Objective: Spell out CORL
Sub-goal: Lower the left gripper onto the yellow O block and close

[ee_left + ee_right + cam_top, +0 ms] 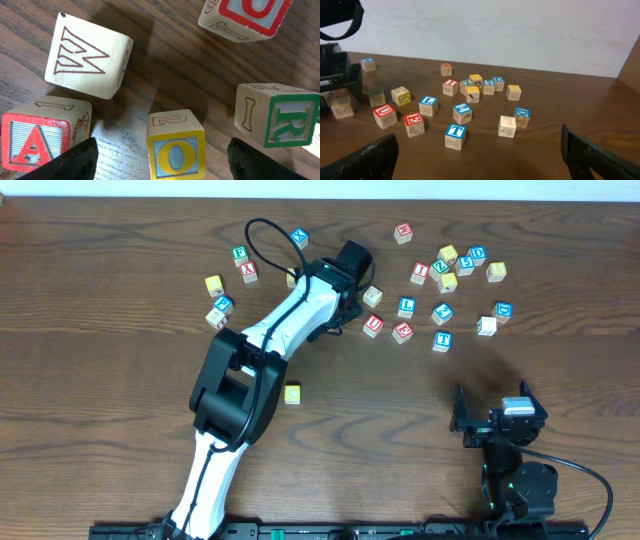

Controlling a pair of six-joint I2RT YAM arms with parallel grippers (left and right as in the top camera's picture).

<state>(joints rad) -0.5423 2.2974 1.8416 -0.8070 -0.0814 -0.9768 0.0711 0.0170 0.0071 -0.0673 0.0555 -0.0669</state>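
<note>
Jaws of left gripper (pixel 162 160) stand apart astride O cube (pixel 176 152), R cube (pixel 290 120) nearby. Right gripper (pixel 479 155) gapes wide, empty.

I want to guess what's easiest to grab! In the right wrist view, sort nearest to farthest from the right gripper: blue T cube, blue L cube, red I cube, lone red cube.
1. Wooden blue T cube: front, nearest the right gripper.
2. Wooden blue L cube: farther back, left.
3. Wooden red I cube: beside the cluster.
4. Lone wooden red-topped cube: far back.
</note>
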